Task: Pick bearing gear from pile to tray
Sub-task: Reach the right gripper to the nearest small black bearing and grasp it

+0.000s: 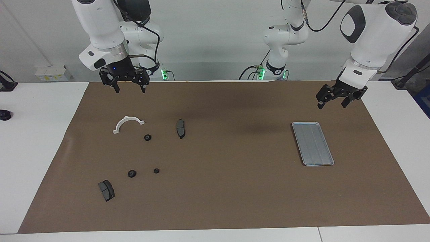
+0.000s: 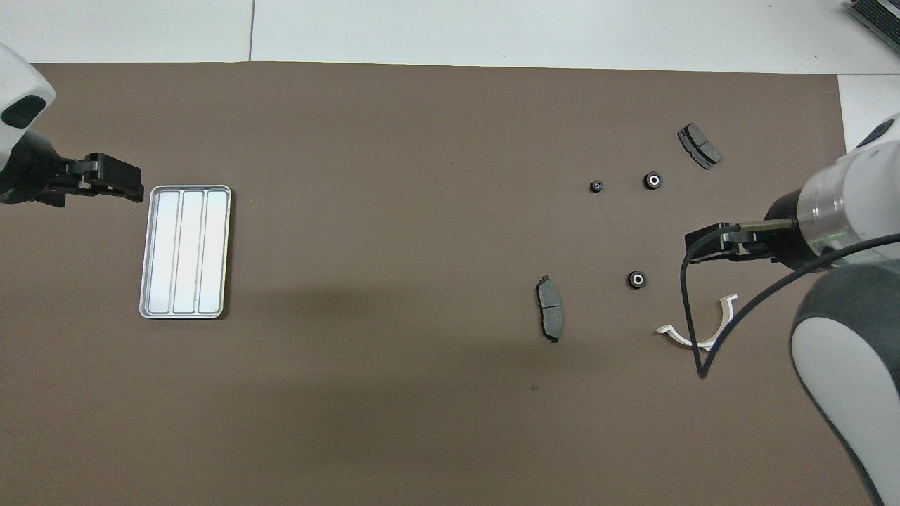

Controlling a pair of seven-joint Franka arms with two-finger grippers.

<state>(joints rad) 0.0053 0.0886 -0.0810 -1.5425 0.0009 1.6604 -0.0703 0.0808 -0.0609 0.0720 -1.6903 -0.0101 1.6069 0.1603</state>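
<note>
The pile lies toward the right arm's end of the brown mat: three small black bearing gears (image 1: 147, 137) (image 1: 132, 173) (image 1: 156, 170), two dark grey brake pads (image 1: 180, 128) (image 1: 106, 190) and a white semicircular bracket (image 1: 127, 123). From above the gears (image 2: 637, 280) (image 2: 653, 180) (image 2: 596, 186) are spread apart. The silver tray (image 1: 312, 143) (image 2: 184, 251) sits toward the left arm's end with nothing in it. My right gripper (image 1: 129, 89) (image 2: 703, 251) hangs open above the mat by the bracket. My left gripper (image 1: 332, 105) (image 2: 132, 184) hangs open beside the tray. Neither holds anything.
The brown mat (image 1: 228, 188) covers most of the white table (image 1: 33, 151). A black cable (image 2: 692, 316) loops down from the right arm over the bracket (image 2: 696, 339) in the overhead view. A small black object (image 1: 4, 115) sits at the table's edge.
</note>
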